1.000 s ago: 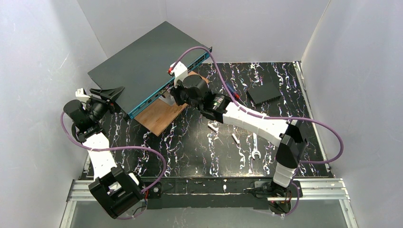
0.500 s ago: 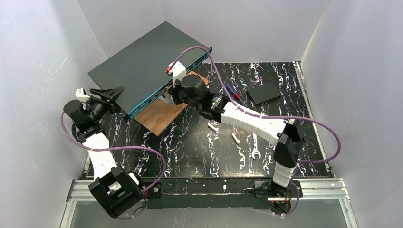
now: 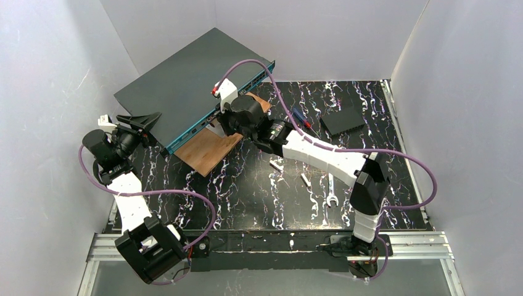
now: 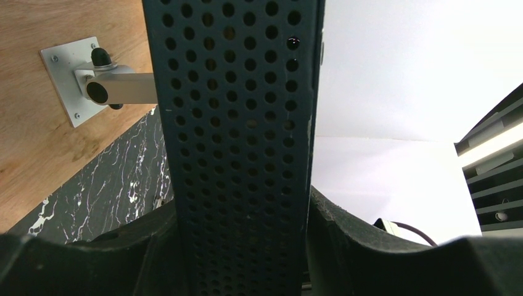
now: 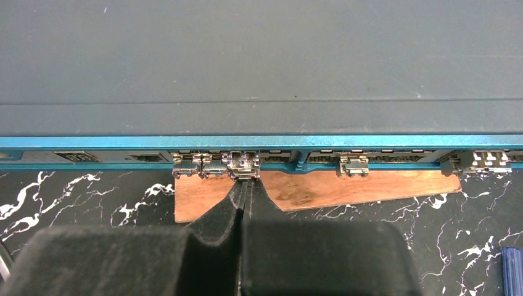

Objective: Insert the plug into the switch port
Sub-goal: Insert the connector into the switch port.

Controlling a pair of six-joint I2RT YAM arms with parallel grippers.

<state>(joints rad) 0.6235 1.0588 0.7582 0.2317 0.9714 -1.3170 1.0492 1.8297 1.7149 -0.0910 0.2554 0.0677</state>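
The switch (image 3: 185, 80) is a flat dark grey box, tilted, with a teal port edge (image 5: 259, 143) facing the right arm. My left gripper (image 3: 145, 120) is shut on its perforated end panel (image 4: 237, 123), one finger on each face. My right gripper (image 5: 245, 185) is shut, its tips pinching the thin tail of a small silver plug (image 5: 243, 165). The plug's front sits at a port on the teal edge, beside two other metal plugs (image 5: 188, 166). From above, the right gripper (image 3: 217, 120) is at the teal edge and hides the plug.
A wooden board (image 3: 206, 148) lies under the switch's teal edge, with a metal bracket (image 4: 92, 80) fixed to it. On the marbled black table are a small flat black box (image 3: 341, 120), a wrench (image 3: 330, 191) and small white pieces (image 3: 305, 179). Grey walls stand close on three sides.
The right arm has shifted slightly left, toward the switch's teal edge. The left arm and the switch have not moved.
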